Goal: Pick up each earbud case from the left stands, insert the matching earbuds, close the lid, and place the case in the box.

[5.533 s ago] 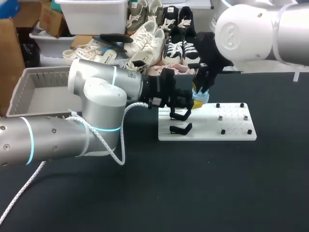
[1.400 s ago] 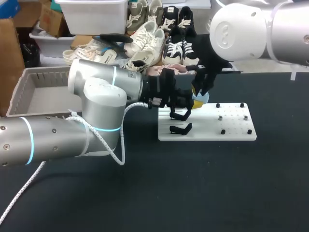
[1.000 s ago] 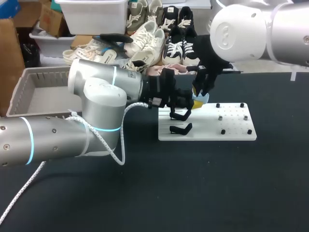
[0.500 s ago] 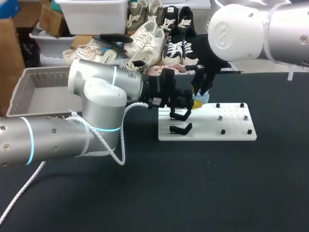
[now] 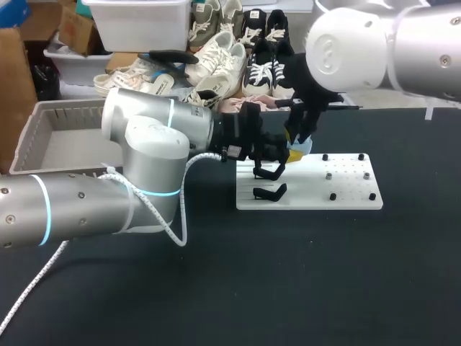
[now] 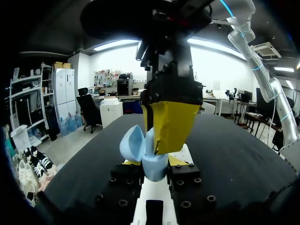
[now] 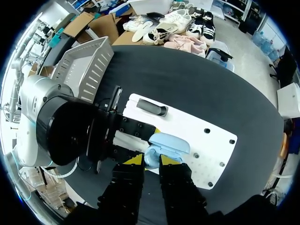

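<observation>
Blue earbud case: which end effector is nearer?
Neither. The left end effector grips the earbud case from both sides; the right end effector grips it from above.

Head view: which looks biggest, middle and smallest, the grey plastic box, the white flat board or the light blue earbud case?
1. Grey plastic box and white flat board: about alike, and my left arm hides part of the box.
2. Light blue earbud case: clearly smallest.

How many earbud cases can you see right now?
1. The open light blue earbud case is clamped in the left gripper, above the white plastic board; more could be hidden from view.
</observation>
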Tool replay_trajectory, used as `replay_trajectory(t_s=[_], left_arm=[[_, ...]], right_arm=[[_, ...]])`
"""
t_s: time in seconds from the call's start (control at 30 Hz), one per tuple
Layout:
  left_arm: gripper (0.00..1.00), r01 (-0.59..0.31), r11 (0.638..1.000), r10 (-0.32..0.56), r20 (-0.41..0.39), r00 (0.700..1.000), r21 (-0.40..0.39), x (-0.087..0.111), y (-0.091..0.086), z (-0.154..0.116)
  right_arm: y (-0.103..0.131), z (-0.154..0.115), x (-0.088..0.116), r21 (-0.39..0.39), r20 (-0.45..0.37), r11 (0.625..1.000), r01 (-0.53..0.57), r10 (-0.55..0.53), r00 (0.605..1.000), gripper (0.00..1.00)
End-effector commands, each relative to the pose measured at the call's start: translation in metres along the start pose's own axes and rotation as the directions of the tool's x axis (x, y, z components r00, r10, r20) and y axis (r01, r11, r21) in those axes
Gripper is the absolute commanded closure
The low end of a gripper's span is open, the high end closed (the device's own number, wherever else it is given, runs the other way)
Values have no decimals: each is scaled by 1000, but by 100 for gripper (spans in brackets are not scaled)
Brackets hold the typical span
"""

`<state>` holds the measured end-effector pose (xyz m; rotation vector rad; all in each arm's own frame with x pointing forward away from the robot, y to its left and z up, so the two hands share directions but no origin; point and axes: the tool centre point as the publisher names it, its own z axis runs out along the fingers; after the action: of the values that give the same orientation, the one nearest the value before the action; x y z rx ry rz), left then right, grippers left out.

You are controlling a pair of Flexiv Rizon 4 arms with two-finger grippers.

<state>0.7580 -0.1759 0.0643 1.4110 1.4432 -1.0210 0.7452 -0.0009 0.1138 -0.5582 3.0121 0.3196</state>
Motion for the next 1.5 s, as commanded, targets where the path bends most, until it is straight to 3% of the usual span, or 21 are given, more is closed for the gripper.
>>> replay_trajectory(t_s=[0.03,0.2,0.33,0.53,0.83,1.5], left_arm=[[100,-1,1000,1,1,1000,1,0,0,0],[100,-1,1000,1,1,1000,1,0,0,0],[100,-1,1000,1,1,1000,1,0,0,0],[100,-1,1000,1,1,1000,1,0,0,0],[100,-1,1000,1,1,1000,1,0,0,0],[100,-1,1000,1,1,1000,1,0,0,0]], right_arm=[[-1,1,-3,-2,-6,1000,-1,1,1000,100],[-1,1,-3,-2,-7,1000,0,0,1000,99],[-1,1,-2,-2,-8,1000,-1,1,1000,87],[0,0,0,-1,-6,1000,-1,1,1000,86],[1,1,1,-1,-6,1000,-6,6,1000,73],[3,-8,3,10,6,1000,-15,15,1000,72]])
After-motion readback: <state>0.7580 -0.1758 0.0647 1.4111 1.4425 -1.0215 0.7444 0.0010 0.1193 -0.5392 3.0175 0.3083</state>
